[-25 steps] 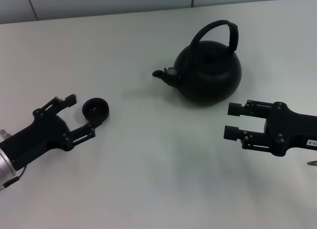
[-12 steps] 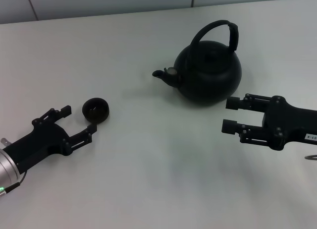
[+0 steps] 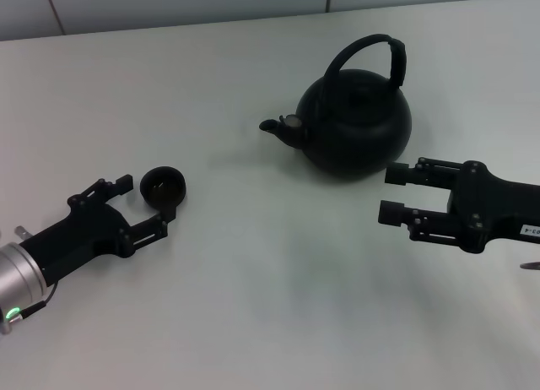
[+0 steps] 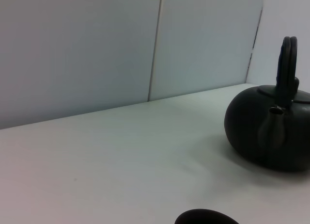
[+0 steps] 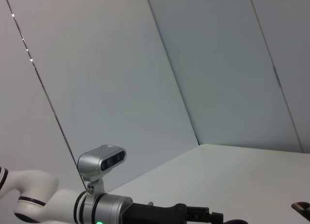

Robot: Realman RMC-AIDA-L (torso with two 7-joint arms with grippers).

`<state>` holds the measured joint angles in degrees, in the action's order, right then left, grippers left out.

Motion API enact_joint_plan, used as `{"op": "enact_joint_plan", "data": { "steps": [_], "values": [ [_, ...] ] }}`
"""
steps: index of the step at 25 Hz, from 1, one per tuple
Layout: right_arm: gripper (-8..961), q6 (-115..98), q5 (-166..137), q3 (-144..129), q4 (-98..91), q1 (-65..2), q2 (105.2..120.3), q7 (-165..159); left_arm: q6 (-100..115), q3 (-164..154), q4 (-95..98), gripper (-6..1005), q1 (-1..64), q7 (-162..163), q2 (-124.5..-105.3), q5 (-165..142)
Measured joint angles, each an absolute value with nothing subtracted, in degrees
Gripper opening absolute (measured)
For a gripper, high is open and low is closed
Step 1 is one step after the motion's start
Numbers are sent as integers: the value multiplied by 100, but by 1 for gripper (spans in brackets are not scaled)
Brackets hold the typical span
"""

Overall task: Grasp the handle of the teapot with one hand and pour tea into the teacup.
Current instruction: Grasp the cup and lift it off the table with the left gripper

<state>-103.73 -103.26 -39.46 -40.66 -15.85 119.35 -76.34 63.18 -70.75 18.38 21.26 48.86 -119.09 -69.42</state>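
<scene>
The teapot (image 3: 354, 128) sits upright on the white tabletop (image 3: 270, 289) toward the far right, its short spout (image 3: 274, 128) pointing to the robot's left and its small lid (image 3: 361, 99) in place. The handle (image 3: 371, 56) arches high over the top of the pot, with its thicker ribbed stretch on the right side. Nothing touches the pot or the handle. The right gripper (image 3: 392, 193) hovers just in front of the teapot's near right side, its two fingers (image 3: 405, 175) spread wide apart and pointing left, holding nothing. The teacup (image 3: 163, 187) stands on the tabletop well apart from the teapot, to the left and nearer the robot; its inside looks dark and whether it holds any tea cannot be told. The left gripper (image 3: 145, 206) reaches in from the lower left with its fingers (image 3: 114, 186) open on either side of the teacup, one finger beside the cup's left edge and the other just below it; whether either touches the cup cannot be told. In the left wrist view the teapot (image 4: 271, 134) appears spout-first, with the teacup's rim (image 4: 206, 217) at the picture's lower edge.
</scene>
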Motion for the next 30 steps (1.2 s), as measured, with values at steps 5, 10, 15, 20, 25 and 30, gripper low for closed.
{"op": "enact_joint_plan", "data": {
  "steps": [5, 10, 15, 20, 25, 30],
  "values": [
    [668, -10393, -10326, -3946, -4069, -1557, 11935, -7636, 6248, -7075, 1794, 870, 2179, 4886, -11909, -6938],
    [669, -10409, -10326, -3946, -4070, -1553, 11935, -7638, 6206, -7075, 1793, 870, 2189, 4887, -11909, -6931],
    [669, -10415, -10326, -3946, -4070, -1552, 11935, -7641, 6179, -7075, 1782, 870, 2229, 4887, -11909, -6931],
    [669, -10447, -10327, -3946, -4069, -1534, 11935, -7647, 6108, -7128, 1765, 870, 2308, 4887, -11912, -6930],
    [669, -10489, -10327, -3901, -4060, -1522, 11935, -7647, 5968, -7268, 1703, 870, 2425, 4887, -11917, -6927],
    [669, -10502, -10327, -3890, -4053, -1516, 11936, -7647, 5905, -7295, 1685, 870, 2485, 4887, -11918, -6911]
  ]
}}
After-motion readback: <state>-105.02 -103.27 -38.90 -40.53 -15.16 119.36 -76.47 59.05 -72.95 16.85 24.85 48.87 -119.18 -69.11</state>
